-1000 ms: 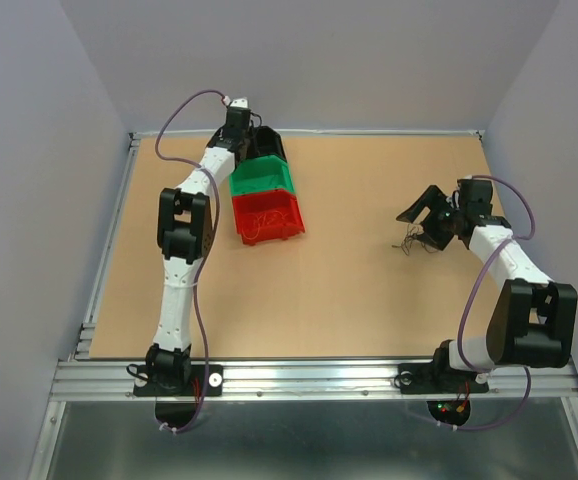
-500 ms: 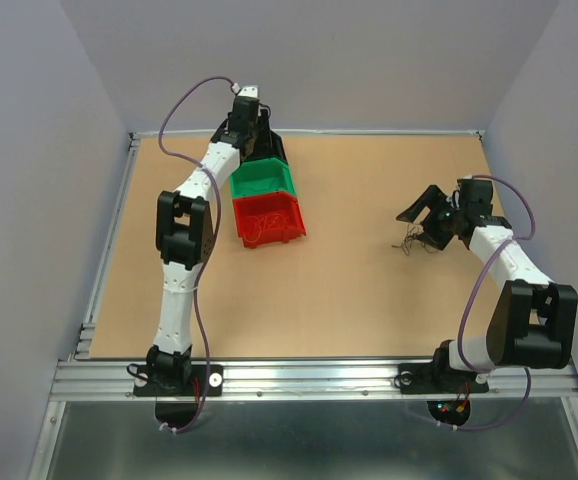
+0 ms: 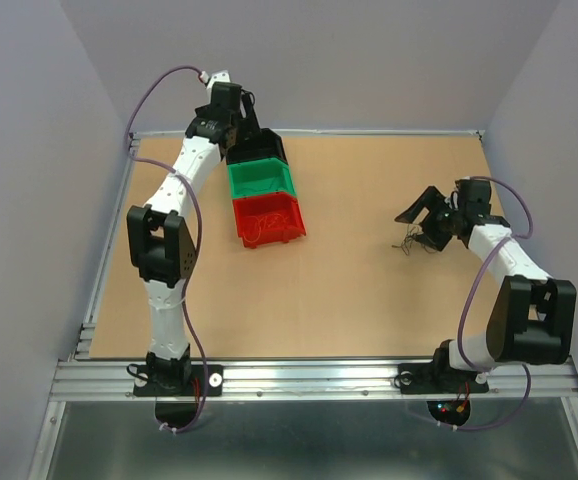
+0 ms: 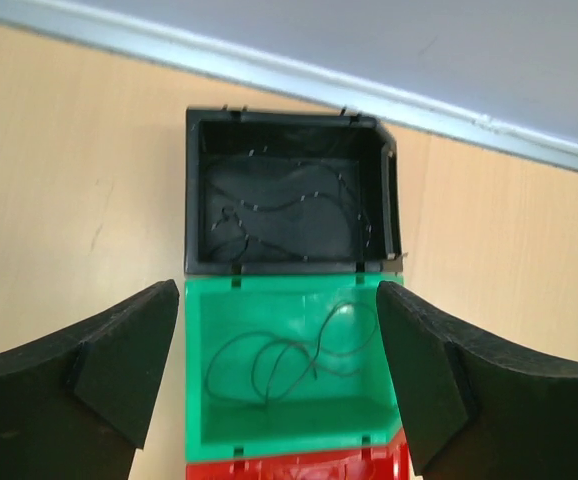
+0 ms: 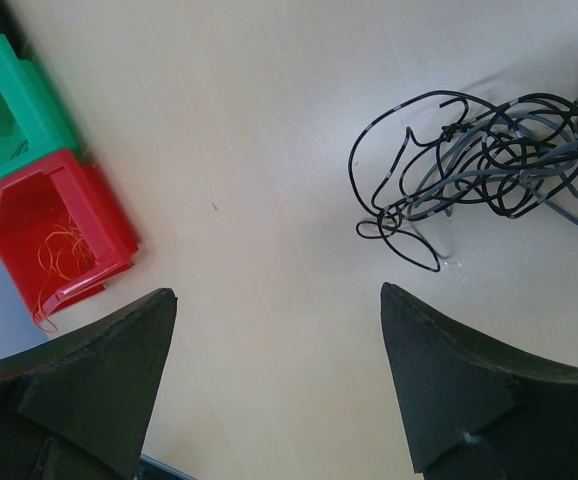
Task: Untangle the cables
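Orange wire (image 5: 59, 255) in red bin (image 5: 104, 205); green bin (image 4: 209, 310) and black bin (image 4: 194, 190) beyond it each hold one strand (image 4: 269, 352). Clump (image 5: 459, 130), unsorted, lies well right of red bin near right pincer (image 5: 274, 300), released; left pincer (image 4: 279, 300) released

Three bins are counted in one row toward the far left corner of the bench (image 3: 369, 300): one black bin (image 4: 387, 200), one green bin (image 4: 289, 425) and one red bin (image 5: 99, 205). One thin wire is made out in each: a dark wire (image 4: 269, 207), a looped wire (image 4: 289, 345) and an orange wire (image 5: 64, 245). One clump of cables (image 5: 489, 155) is counted by the right edge. Two arms are counted, the left arm (image 3: 159, 245) and the right arm (image 3: 504, 265), each with one pincer: the left pincer (image 4: 279, 300) and the right pincer (image 5: 277, 295).
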`<state>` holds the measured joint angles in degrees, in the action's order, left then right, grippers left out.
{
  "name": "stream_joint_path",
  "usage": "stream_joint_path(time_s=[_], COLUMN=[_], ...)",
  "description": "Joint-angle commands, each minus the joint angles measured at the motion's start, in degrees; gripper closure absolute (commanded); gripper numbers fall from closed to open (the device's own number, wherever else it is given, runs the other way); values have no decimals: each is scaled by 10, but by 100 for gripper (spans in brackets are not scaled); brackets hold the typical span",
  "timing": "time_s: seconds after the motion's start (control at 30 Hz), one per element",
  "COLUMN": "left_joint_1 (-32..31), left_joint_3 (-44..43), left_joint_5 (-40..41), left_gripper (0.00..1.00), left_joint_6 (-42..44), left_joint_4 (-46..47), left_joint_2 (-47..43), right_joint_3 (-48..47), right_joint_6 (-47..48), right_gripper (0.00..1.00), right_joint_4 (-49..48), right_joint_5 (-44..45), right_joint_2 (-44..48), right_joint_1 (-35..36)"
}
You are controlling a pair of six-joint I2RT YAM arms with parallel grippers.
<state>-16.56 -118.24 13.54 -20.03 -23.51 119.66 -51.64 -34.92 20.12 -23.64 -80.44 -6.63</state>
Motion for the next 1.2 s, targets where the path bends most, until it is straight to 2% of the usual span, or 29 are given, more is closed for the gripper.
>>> stream_joint_path(time_s=[0.0, 0.07, 0.2, 0.47, 0.87, 1.0, 1.03, 1.07, 1.1, 1.17], left_joint_1=[13, 14, 14, 18, 56, 56, 56, 57, 57, 57], left_joint_3=[74, 143, 222, 180, 179, 166, 157, 151, 139, 133], left_joint_5=[-51, -82, -102, -114, -157, -172, -180, -182, -184, -193], left_gripper=[8, 10, 11, 19, 40, 58, 70, 74, 83, 87], left_joint_6=[-47, -46, -33, -5, 10, 32, 42, 54, 63, 86], left_joint_4=[-65, -48, -6, -48, -53, -58, -60, -65, -73, -81], left_joint_2=[-60, -90, -127, -64, -14, 0, 3, 7, 15, 21], right_joint_3=[-23, -26, -27, -32, -40, -41, -41, -42, -42, -43], right_joint_6=[5, 7, 8, 11, 14, 14, 14, 14, 14, 14], right_gripper=[12, 12, 12, 12, 13, 14, 14, 14, 14, 14], right_joint_4=[-17, -17, -17, -17, -16, -16, -16, -16, -16, -16], right_joint_5=[-14, -18, -17, -20, -21, -21, -22, -22, -23, -24], right_joint_2=[-10, -18, -24, -25, -34, -35, -35, -36, -36, -38], right_joint_1=[5, 6, 7, 9, 9, 9, 9, 9, 9, 9])
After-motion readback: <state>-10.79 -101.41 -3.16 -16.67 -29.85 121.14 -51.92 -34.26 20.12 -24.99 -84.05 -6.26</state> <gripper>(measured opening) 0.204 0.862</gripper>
